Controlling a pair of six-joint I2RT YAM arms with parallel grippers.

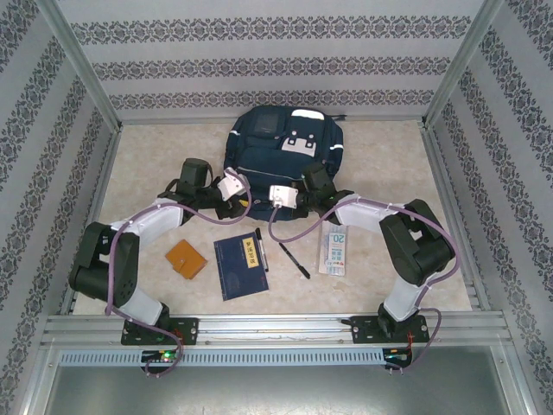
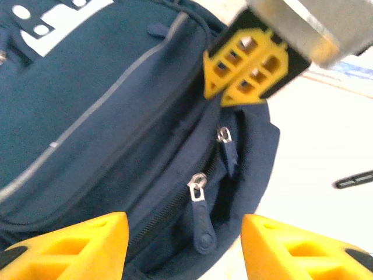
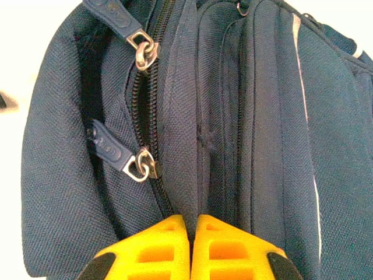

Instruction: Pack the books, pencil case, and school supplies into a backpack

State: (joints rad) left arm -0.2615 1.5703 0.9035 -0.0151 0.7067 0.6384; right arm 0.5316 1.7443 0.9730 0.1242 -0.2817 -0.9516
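The backpack [image 1: 281, 143] lies far centre. At its near edge the left gripper [image 2: 183, 220] stands spread, 1 zipper pull [image 2: 198, 204] between its fingers; the right gripper [image 3: 190, 220] is pressed together. The navy book [image 1: 240, 266] and pencil case [image 1: 334, 251] lie nearer, apart.

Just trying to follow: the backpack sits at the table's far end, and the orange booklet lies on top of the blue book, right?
Not quite. The backpack is at the far end, but the orange booklet lies beside the blue book, apart from it, as the top view shows.
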